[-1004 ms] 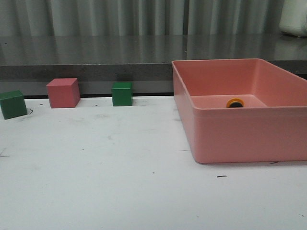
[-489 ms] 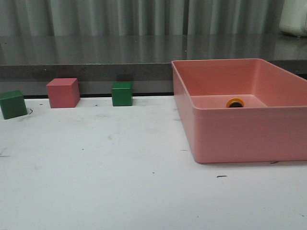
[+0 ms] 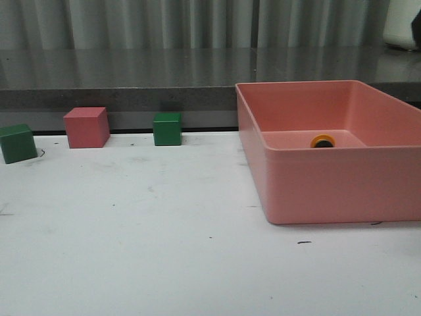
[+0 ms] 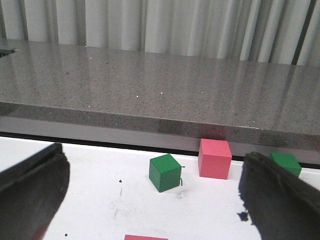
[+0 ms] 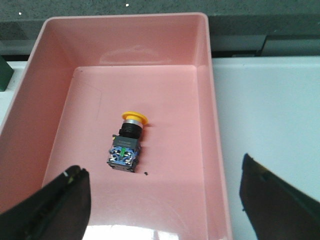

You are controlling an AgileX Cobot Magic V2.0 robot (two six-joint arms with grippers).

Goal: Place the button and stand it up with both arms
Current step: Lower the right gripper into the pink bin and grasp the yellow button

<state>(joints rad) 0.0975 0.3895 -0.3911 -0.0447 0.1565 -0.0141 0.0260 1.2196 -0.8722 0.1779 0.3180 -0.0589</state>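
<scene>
The small push button with a yellow-orange mushroom cap and dark blocky base [image 5: 127,144] is lying on its side on the floor of the open pink plastic bin [image 3: 316,191], which is sitting toward the right edge of the white tabletop [image 3: 145,243]. In the front view only the cap's rim [image 3: 322,141] and part of the black body are showing over the bin's near wall.

The right hand [image 5: 165,200] is hanging above the bin with its two black fingers spread wide and holding nothing. The button is lying between the lines of those fingers and a little ahead of them, lower down. Its long axis is running from base to cap roughly along the direction the hand is facing, cap pointing away, so the fingers are straddling the body across its narrow width. That is the relation a descent would depend on, I judge.

The left hand [image 4: 150,200] is hovering over the left part of the tabletop, fingers also spread and empty, facing a green cube [image 4: 165,172], a pink-red cube [image 4: 215,158] and a second green cube [image 4: 286,164] lined up along the far edge. The right arm is clearly the nearer one to the button.
</scene>
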